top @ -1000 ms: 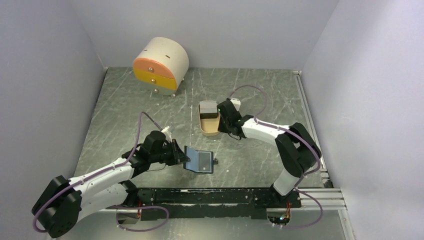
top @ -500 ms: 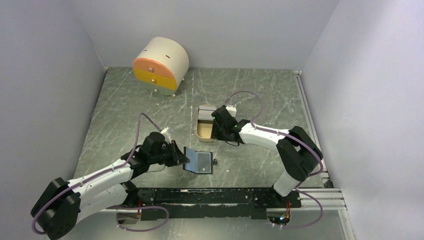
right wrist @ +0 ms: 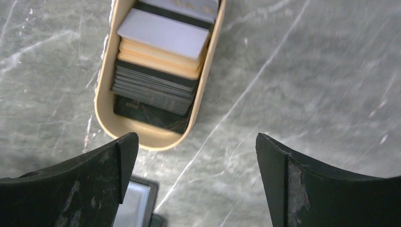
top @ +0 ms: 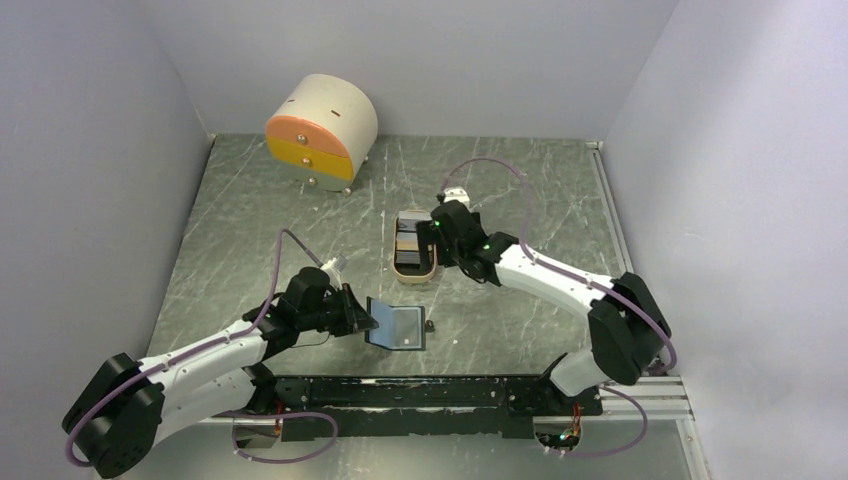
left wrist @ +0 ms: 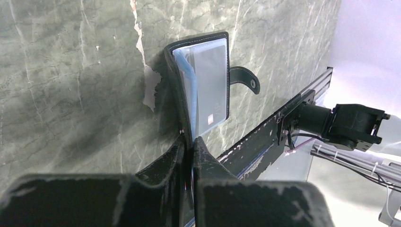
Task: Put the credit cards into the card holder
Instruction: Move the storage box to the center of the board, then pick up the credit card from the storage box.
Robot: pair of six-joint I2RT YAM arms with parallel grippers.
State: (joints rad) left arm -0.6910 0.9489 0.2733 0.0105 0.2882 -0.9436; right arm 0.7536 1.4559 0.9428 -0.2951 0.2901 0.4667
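Credit cards (right wrist: 158, 71): nearly all sit in the tan tray (right wrist: 101, 99), mid-table, beyond the card holder (top: 398, 326). They're packed in a tight, leaning stack. Mix of black, grey & a few tan/orange ones; can't count them.

The card holder lies close to my bases, open like a book w/ the blue inner face showing. My left gripper (left wrist: 191, 142) is pinched tight on the edge of the raised cover, keeping that flap up off the table (top: 250, 230). The other half lies flat, w/ the snap tab (left wrist: 246, 81) sticking out to the side. In the left wrist view a light grey sheet shows behind the clear pocket (left wrist: 213, 94) on the flat half. Prob. one card already in, but I can't rule out that it's just a liner.

My right gripper (right wrist: 194, 142) has its jaws spread wide w/ nothing between them. It hovers just off the tray's rounded end and isn't touching any card as far as I can tell.

Progress, my est.: early.
- Done: holder opened & braced by the left arm; maybe 1 card loaded.
- Left: pick a card from the stack w/ the right, carry it over, slide it into a pocket, repeat for the rest.

Can't tell from here whether the holder has room for all of them.

The next pick looks fiddly to me. The cards are thin & pressed together and the tray walls sit close on both sides, so I'd guess one card has to be separated from the stack before the jaws can close on it.
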